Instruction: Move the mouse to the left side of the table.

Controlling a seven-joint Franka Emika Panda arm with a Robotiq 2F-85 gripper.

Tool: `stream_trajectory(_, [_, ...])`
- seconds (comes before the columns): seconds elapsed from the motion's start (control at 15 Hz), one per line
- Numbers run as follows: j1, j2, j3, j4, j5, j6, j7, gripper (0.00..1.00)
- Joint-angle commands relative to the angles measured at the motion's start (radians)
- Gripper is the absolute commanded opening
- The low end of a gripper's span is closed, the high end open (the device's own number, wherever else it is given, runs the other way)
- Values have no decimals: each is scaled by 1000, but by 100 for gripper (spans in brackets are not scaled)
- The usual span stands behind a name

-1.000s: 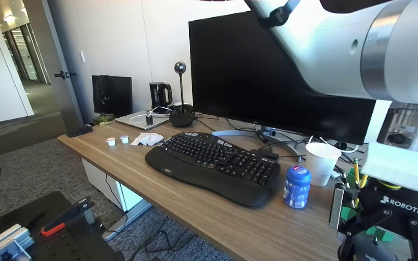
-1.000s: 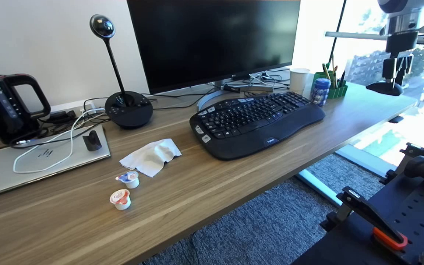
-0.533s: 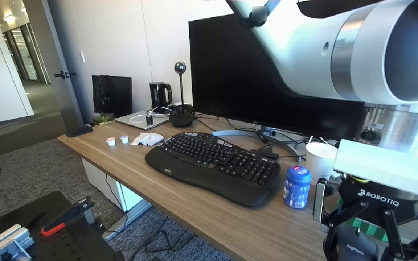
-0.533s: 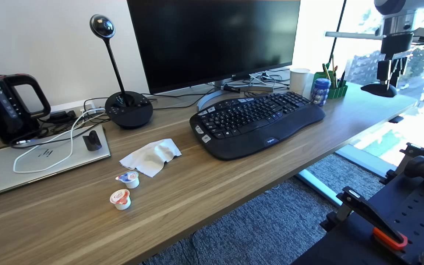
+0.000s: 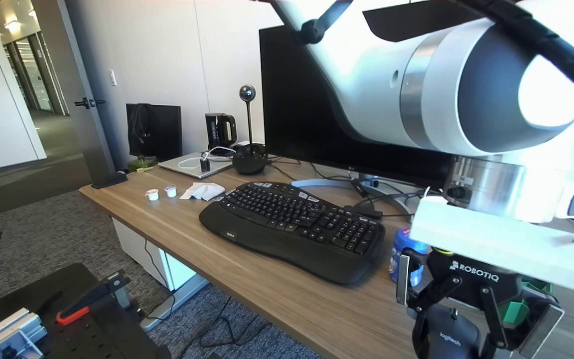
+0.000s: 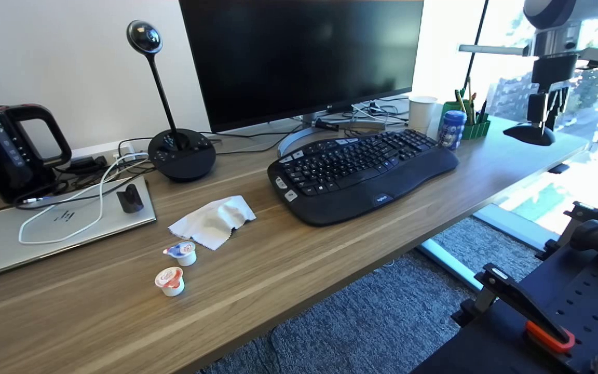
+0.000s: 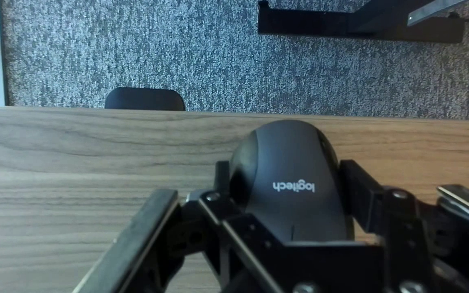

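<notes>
Evidently the carry is the step in hand: in the wrist view the black jointed gripper [image 7: 285, 179] is clamped on the dark grey rounded plastic mouse [image 7: 295, 162], a pad [image 7: 221, 177] against each flank, over the long wood-look table [image 7: 75, 158] near its edge. In an exterior view the mouse [image 6: 525, 135] hangs at the table's right-hand end, seemingly raised off the wood, to the right of the blue plastic jar [image 6: 452, 130]. The next move, I judge, calls for taking the mouse past the jar and the wide curved black keyboard [image 6: 361, 176], high enough to miss both, toward the left end, where the flat silver laptop [image 6: 52, 227] lies, then lowering it flat and letting go. The laptop bears what looks like an HP logo; the large black monitor [image 6: 309, 57] a small "LG"; the jar's print and the keyboard's pale badge are too small to read surely. In an exterior view the mouse [image 5: 449, 329] shows "logitech" right way up, though the wrist view has it upside down, and "ROBOTIQ" stands in white on the gripper above it.
</notes>
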Motion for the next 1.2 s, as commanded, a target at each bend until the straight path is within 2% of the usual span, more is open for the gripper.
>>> stream_trajectory(0.0, [27, -66, -12, -101, -30, 58, 9, 42])
stream_trajectory(1.13, [122, -195, 1, -395, -111, 284, 2, 42])
